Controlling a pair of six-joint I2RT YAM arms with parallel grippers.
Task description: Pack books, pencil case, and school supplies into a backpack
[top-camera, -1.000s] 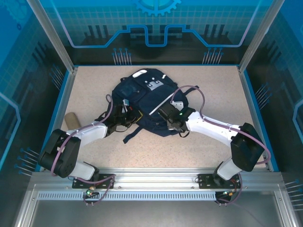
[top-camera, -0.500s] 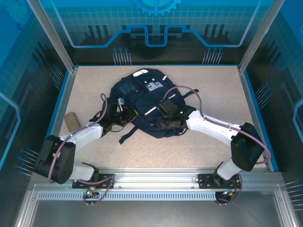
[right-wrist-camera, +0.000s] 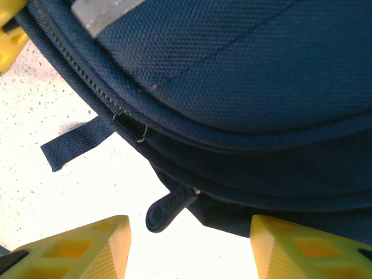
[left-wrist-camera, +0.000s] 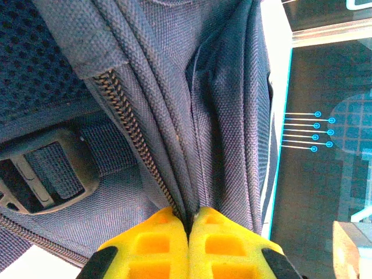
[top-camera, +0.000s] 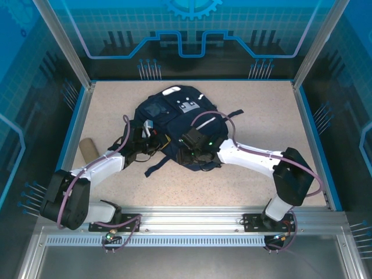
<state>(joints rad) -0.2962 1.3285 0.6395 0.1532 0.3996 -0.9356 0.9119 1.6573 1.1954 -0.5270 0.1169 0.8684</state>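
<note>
The navy backpack [top-camera: 174,116] lies flat mid-table. My left gripper [top-camera: 152,139] is at its left side, shut on a fold of the backpack's fabric [left-wrist-camera: 221,87] beside the open zipper teeth [left-wrist-camera: 125,116]; in the left wrist view the left gripper [left-wrist-camera: 190,218] has its jaws pressed together on that fold. My right gripper [top-camera: 187,152] is at the backpack's near edge. In the right wrist view the right gripper [right-wrist-camera: 189,232] stands open, with a dark zipper pull [right-wrist-camera: 168,208] hanging just above the gap, untouched. The tan pencil case [top-camera: 87,148] lies far left on the table. The books are out of view.
A loose strap end [top-camera: 156,167] trails from the backpack toward the near edge, and a short webbing loop [right-wrist-camera: 75,144] lies on the table. A strap buckle [left-wrist-camera: 46,174] sits left of the held fold. Blue walls enclose the table.
My right gripper has opened and slid left along the backpack's near edge. The backpack's raised flap has dropped flatter. My left gripper moved slightly to the left, still shut.
</note>
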